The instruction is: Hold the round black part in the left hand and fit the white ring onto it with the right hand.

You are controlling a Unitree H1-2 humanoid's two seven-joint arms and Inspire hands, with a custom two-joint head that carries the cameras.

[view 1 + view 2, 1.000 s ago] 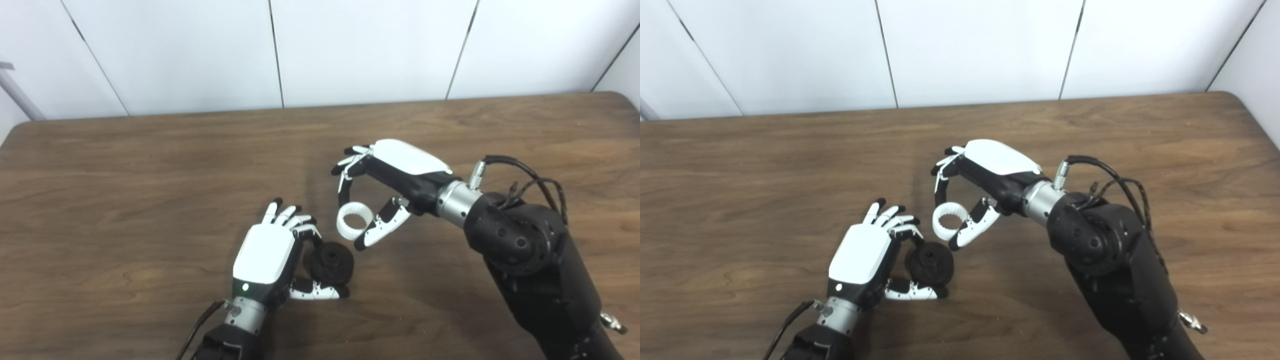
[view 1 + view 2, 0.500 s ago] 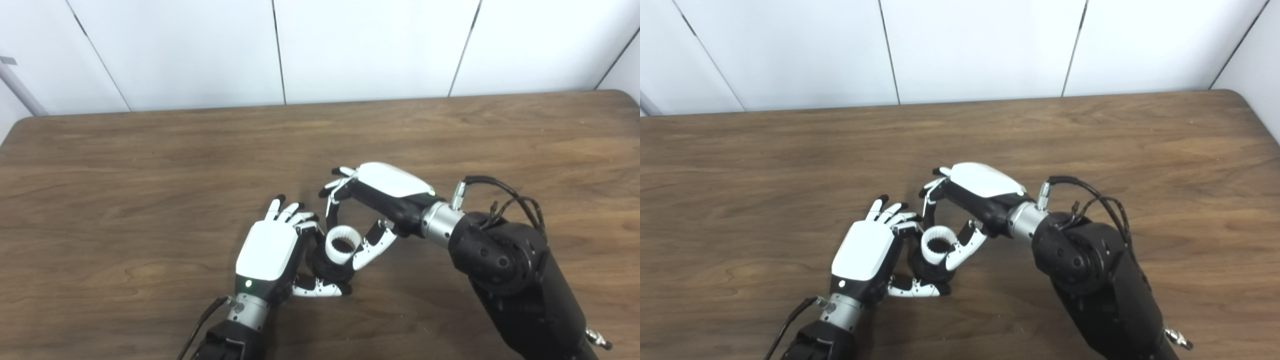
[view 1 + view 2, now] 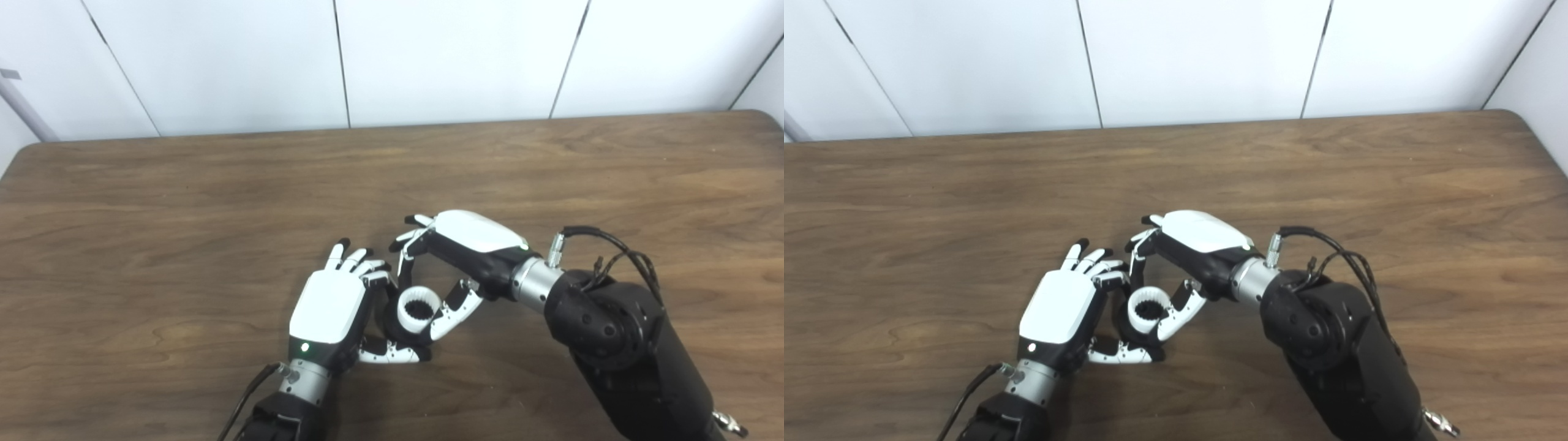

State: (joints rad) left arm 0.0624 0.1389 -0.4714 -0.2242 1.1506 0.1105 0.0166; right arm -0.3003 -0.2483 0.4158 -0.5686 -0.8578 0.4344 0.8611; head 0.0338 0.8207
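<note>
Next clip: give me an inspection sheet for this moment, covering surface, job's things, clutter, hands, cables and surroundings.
Surface: brown wooden table, bare apart from the hands and parts.
Job's things: black part held in the left hand; white ring sits on top of it. Whether it is fully seated cannot be told.
Clutter: nothing seen.
Hands: left hand shut on the black part, low over the table; right hand pinches the ring between fingers and thumb.
Cables: black cable loops from the right wrist; another cable trails from the left wrist.
Surroundings: white panelled wall behind the table; grey bar at far left.
</note>
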